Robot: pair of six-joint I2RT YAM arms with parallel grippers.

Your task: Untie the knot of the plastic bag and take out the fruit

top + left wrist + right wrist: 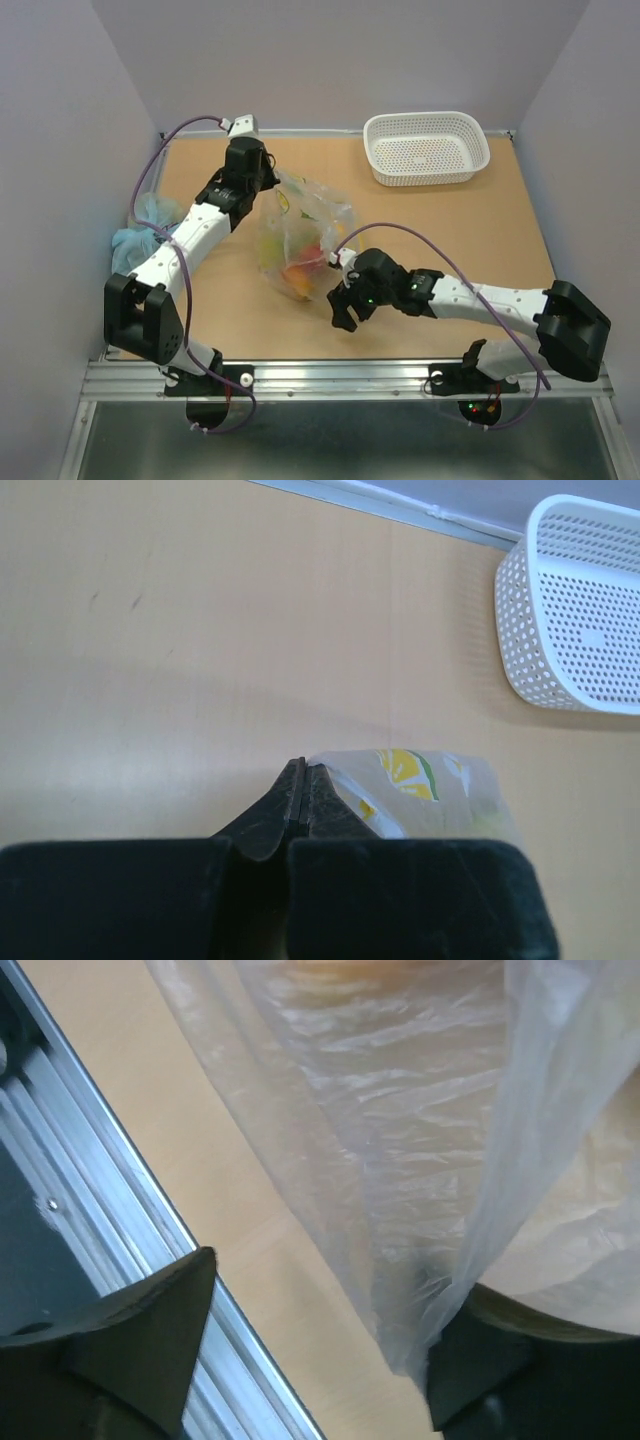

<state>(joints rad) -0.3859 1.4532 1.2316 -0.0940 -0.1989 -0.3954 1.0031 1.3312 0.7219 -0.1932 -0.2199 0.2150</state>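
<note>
The clear plastic bag (303,232) stands mid-table, crinkled, with yellow-green print. Fruit (300,271) shows through it as orange-red and yellow pieces low inside. I cannot make out the knot. My left gripper (272,187) is at the bag's top left corner. In the left wrist view it (301,780) is shut, with the bag's printed film (420,781) running from its tips. My right gripper (339,306) is open at the bag's near right side. In the right wrist view the bag's film (400,1160) hangs between its spread fingers (150,1330) and drapes on the right one.
A white perforated basket (425,148) stands at the back right, also in the left wrist view (580,610). A light-blue bag (140,235) lies at the left edge by my left arm. The table's metal front rail (60,1190) is close under my right gripper.
</note>
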